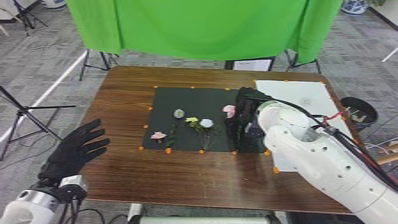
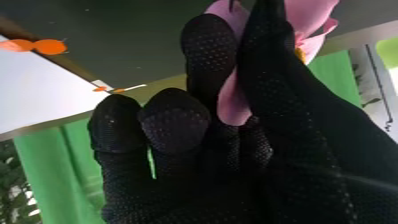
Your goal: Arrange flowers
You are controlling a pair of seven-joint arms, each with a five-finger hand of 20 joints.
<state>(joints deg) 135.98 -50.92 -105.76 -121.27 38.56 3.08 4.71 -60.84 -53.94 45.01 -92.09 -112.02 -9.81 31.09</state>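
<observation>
The pink flower (image 1: 229,111) is on the right part of the black mat (image 1: 182,95), by the right hand (image 1: 242,115). In the head view its bloom looks elongated, with its long axis running roughly from the far edge of the table (image 1: 129,165) to the near one; its stem cannot be made out. In the right wrist view, its petals flare past the fingertips, with an orange-yellow part among them. Toward the mat's middle, the white flower (image 1: 206,123) and yellow-green flower (image 1: 191,119) have blooms toward the far edge, their stems running to the near edge. A pale oval bloom (image 1: 179,113) lies farther off on their left, and a small pink flower (image 1: 158,135) sits near the mat's near left corner.

A broad band of brown wood separates the mat from the table's near edge. The white sheet (image 1: 286,90) lies along the right edge, under the right arm (image 1: 324,160).

The right arm slants in from the near right corner, its hand reaching over the mat's right part and pinching the pink flower. The left hand (image 1: 71,152) is released, fingers extended and spread above the table's left edge.
</observation>
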